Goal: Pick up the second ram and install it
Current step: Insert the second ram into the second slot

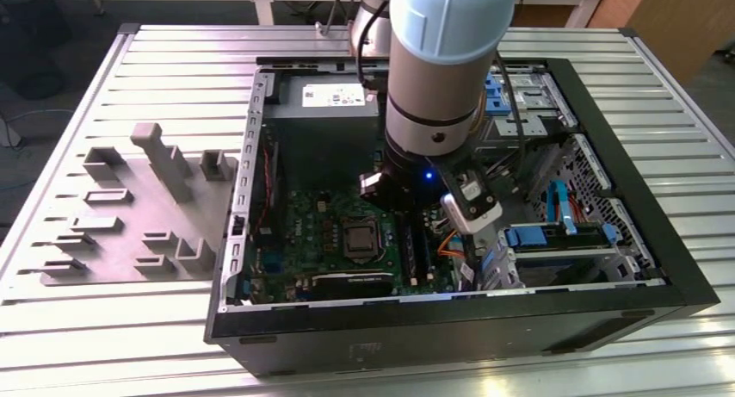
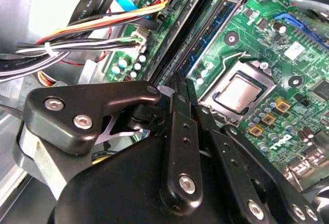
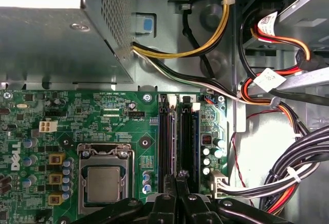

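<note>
White print on green motherboard point(image 3: 118, 111) too small to read, white labels on cables point(image 3: 268, 79) and power supply point(image 1: 333, 96) illegible

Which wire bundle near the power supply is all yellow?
The bundle arcing from the power supply, held by a white tie; neighbouring bundles mix black, white, red.

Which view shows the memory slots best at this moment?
The first wrist view: the memory slots run lengthwise with the gripper just over them. The second wrist view shows them slanted beyond the fingers. In the exterior view they sit small beside the arm.
</note>
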